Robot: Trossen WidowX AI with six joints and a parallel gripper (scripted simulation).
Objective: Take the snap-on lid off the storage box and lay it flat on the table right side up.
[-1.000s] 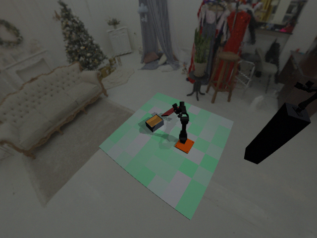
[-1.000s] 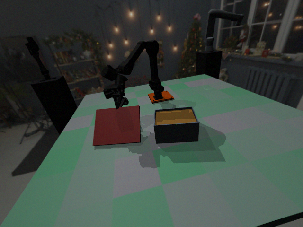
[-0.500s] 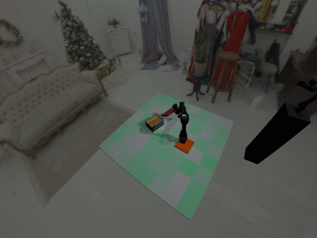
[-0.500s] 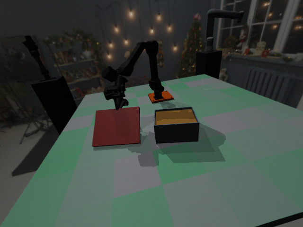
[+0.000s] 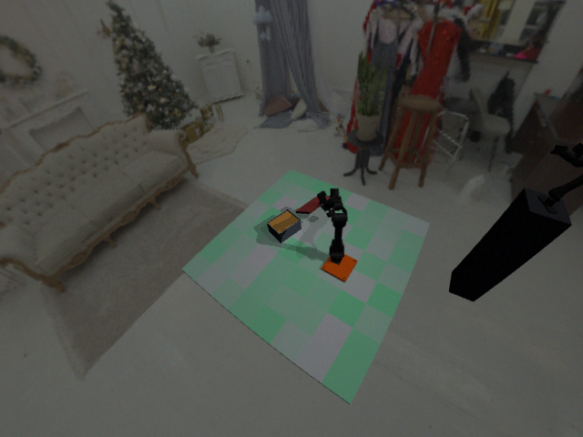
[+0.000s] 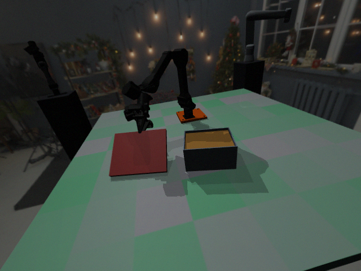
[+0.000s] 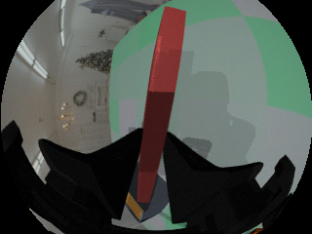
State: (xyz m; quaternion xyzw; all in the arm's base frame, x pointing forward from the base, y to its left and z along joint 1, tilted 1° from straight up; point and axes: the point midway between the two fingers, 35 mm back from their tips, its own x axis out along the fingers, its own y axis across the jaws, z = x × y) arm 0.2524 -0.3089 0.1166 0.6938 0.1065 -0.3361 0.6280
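The red lid (image 5: 310, 205) (image 6: 140, 151) (image 7: 163, 63) is off the box and held tilted beside it. Its broad smooth face points up and towards the exterior camera. Its edge at the gripper is raised. The opposite edge is low, close to the table; I cannot tell whether it touches. My gripper (image 5: 324, 202) (image 6: 141, 130) (image 7: 153, 135) is shut on the lid's raised edge, one finger on each side. The dark blue-grey storage box (image 5: 291, 230) (image 6: 211, 158) stands upright and open on the table, showing an orange-brown inside. A gap separates lid and box in the exterior view.
My arm's orange base plate (image 5: 340, 271) (image 6: 198, 114) is on the checkered green and grey table top (image 5: 291, 300) (image 6: 221, 239), behind the box in the exterior view. A black pedestal (image 5: 508, 244) (image 6: 64, 122) with another arm stands off the table.
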